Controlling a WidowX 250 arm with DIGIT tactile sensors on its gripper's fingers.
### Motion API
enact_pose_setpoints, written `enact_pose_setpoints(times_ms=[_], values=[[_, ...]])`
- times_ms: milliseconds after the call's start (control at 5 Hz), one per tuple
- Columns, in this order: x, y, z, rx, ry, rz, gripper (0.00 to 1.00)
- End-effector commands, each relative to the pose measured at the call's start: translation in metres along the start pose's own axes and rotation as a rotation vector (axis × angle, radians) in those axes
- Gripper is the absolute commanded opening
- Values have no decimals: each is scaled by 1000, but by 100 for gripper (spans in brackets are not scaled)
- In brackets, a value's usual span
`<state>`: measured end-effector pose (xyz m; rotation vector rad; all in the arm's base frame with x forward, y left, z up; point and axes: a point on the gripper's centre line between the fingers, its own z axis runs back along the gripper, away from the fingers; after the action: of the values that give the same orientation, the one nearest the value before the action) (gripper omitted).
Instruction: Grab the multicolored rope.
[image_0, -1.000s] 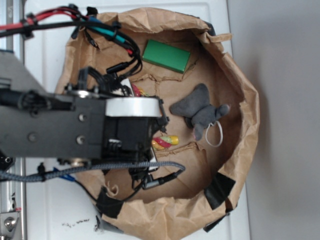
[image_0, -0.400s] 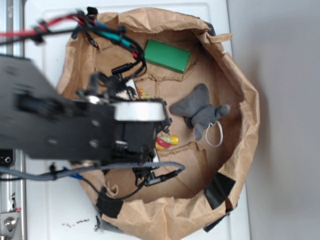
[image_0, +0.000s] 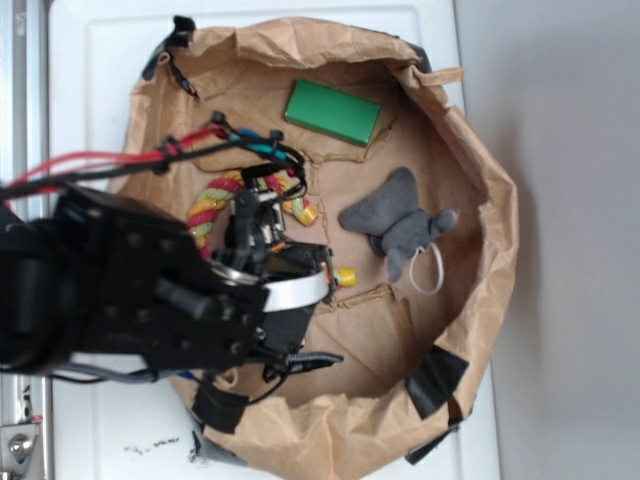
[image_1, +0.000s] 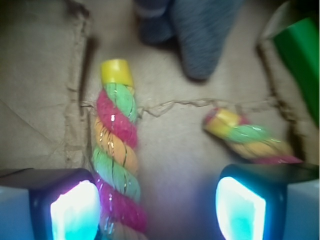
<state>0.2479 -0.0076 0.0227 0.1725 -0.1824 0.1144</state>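
Brown paper floor, multicolored rope (image_1: 116, 150) beneath spread gripper (image_1: 157, 207).

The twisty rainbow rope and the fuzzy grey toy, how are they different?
The thick twisted rope of red, orange and green strands is striped in bright colours; the grey plush toy is one dull grey. The rope is longer and bent in a curve, while the toy is short and lumpy with a white string loop. Both lie soft and loose on the brown paper.
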Motion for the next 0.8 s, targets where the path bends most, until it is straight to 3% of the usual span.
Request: enact_pose_setpoints(times_ms=[0,600], values=[[-2,-8,-18,30,-36,13,0],[25,1,49,-81,57,82,0]])
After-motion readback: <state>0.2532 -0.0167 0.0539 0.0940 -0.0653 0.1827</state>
